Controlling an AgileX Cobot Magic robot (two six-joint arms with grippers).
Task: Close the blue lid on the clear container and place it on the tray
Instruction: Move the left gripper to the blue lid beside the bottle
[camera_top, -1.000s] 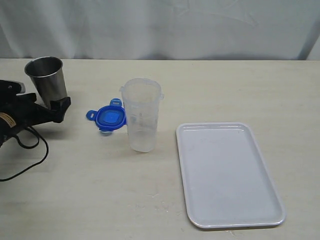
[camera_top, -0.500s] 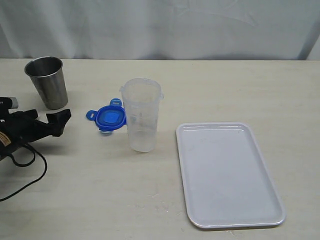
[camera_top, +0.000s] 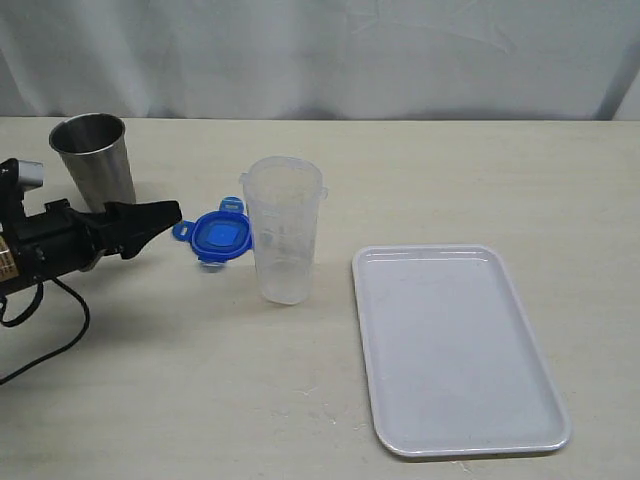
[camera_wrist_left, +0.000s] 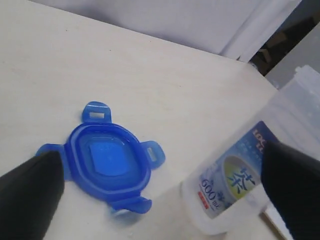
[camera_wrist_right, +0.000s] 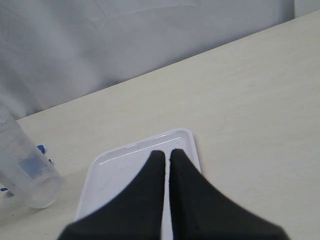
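Lid off, canister open, tray bare: the left gripper is at the lid.

At the far left a grey stainless steel cup (camera_top: 93, 160) stands upright on the pale beige table (camera_top: 200, 400). Just in front of it, the black left gripper (camera_top: 165, 214) points rightward with its fingers spread wide and holding nothing, its tip near the small bright blue plastic lid (camera_top: 222, 238). The lid lies flat on the table, snap flaps splayed outward, just beside the left side of the tall clear plastic container (camera_top: 283, 230). That container stands upright and uncovered near the table's middle. Further right, apart from the container, the flat rectangular pale grey-white tray (camera_top: 460, 251) rests with nothing on it. The right gripper (camera_wrist_right: 167, 160) shows only in its wrist view, fingers pressed together on nothing, hanging over the tray.
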